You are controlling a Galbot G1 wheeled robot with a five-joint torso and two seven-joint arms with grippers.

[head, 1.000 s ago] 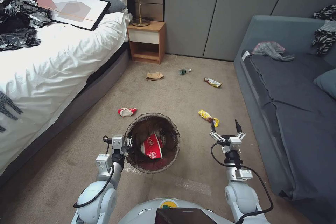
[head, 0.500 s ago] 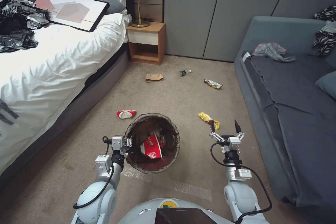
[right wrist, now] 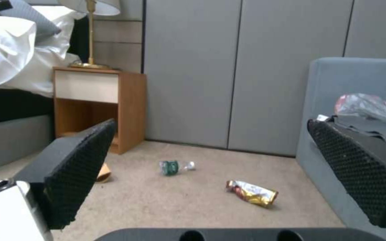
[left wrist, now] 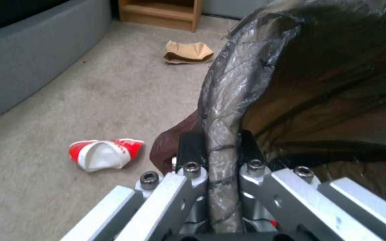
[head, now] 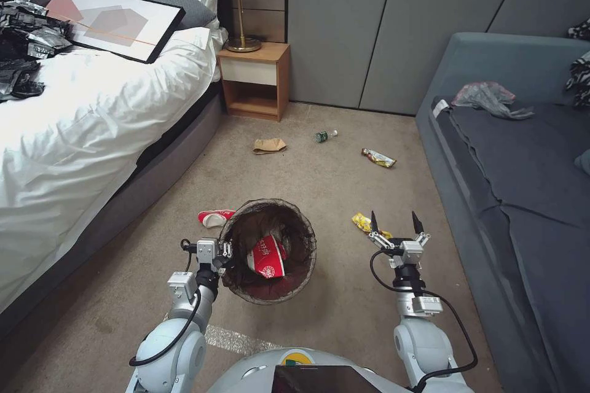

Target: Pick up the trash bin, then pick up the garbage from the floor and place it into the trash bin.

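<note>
Left gripper (head: 226, 256): clamped on the bag-lined rim of the trash bin (head: 243, 288), lower centre of the head view.
Right gripper (head: 396, 221): fingers spread wide, holding nothing, lower right of centre.
Inside the bin: red-and-white paper cup (head: 266, 256).
On the carpet (head: 319, 184): a squashed red cup (head: 212, 218) left of the bin, yellow wrapper (head: 362, 221) at the right gripper's tips, brown paper bag (head: 268, 145), bottle (head: 322, 136) and gold wrapper (head: 378, 158) in the upper centre.

A cup (head: 268, 256) lies in the trash bin (head: 268, 204) (another cup (head: 214, 218) on its left).
</note>
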